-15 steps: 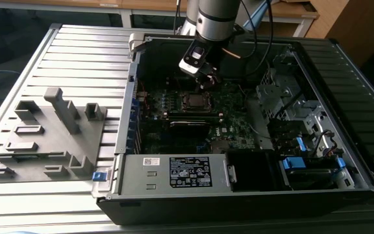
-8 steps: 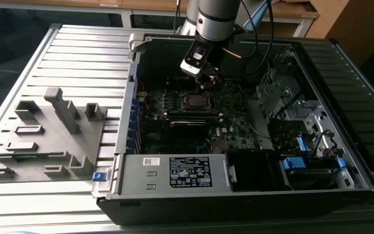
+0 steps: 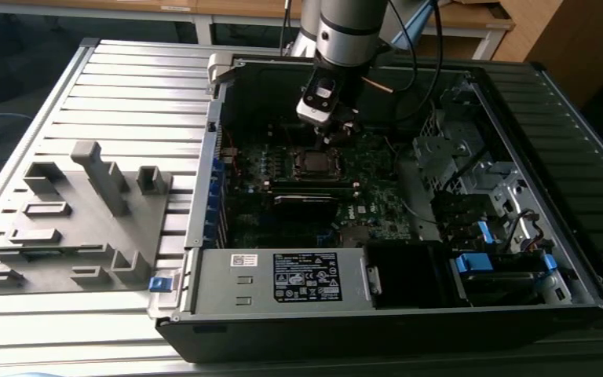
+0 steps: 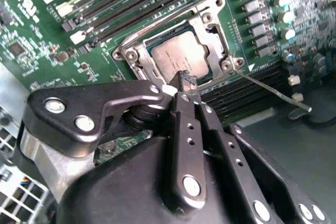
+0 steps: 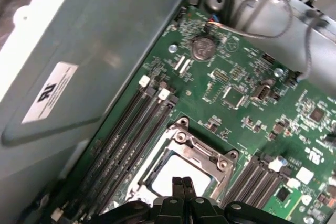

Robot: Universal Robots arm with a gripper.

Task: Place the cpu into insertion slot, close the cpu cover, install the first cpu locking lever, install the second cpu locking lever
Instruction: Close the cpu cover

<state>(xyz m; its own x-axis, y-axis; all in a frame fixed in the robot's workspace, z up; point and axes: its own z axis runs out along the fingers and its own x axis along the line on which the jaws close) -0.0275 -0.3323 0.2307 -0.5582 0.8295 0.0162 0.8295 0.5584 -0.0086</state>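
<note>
Above the closed cpu cover (image 4: pixel 218 30) and cpu (image 4: pixel 178 56), the claw (image 4: pixel 187 83) is held pressed together, seemingly for pushing a locking lever (image 4: pixel 273 94).

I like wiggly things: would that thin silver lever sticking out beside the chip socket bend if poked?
Probably springy: the lever is a thin metal rod. It likely swings rather than slides, since one end sits by the cpu cover.

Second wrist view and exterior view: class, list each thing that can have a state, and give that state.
cpu, seated in the socket.
cover, down around the cpu.
lever, swung out, unlatched.
fingers, shut.
case, open.
</note>
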